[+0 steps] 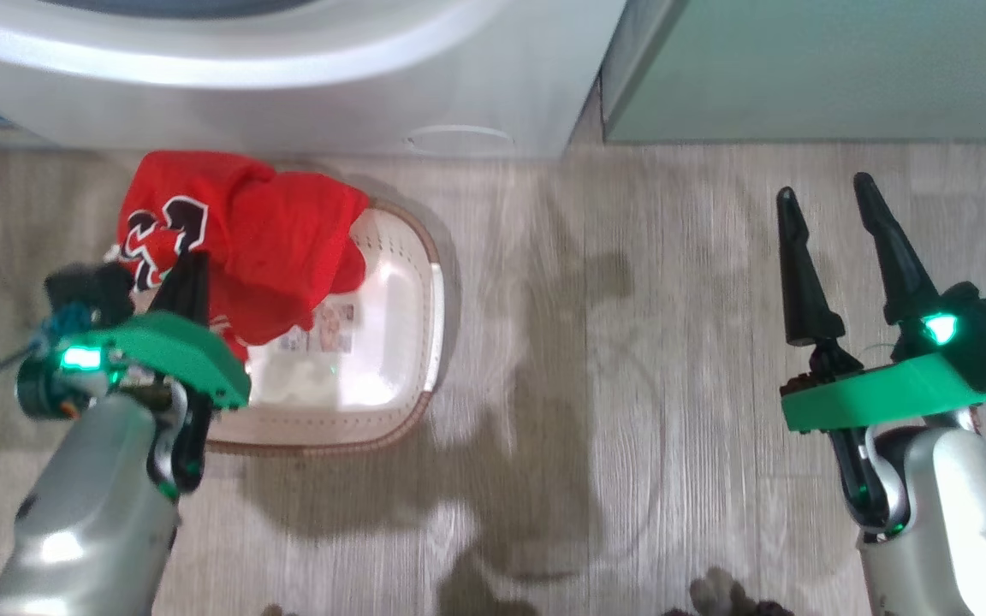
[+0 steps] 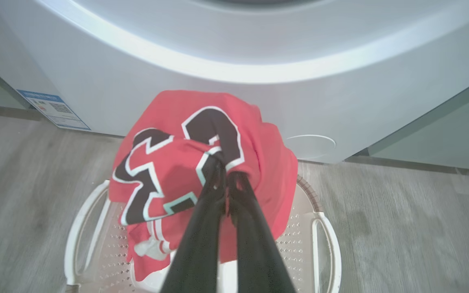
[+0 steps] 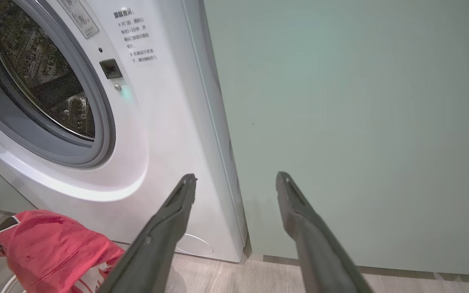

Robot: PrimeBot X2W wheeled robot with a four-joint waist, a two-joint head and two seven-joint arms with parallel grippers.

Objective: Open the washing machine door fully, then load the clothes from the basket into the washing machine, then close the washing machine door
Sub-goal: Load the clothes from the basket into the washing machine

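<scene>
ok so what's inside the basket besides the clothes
The basket shows a bare smooth floor with a label. Whatever lies beneath the red clothes covering its far end is hidden.

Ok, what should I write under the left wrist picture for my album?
Left gripper pinches the red clothes over the basket, in front of the washing machine.

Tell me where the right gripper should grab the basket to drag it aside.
Grip the white handle on the basket's right side, coming from above with the right gripper. That handle is a slotted loop a finger can slip through, and the clothes and left gripper crowd the other side.
</scene>
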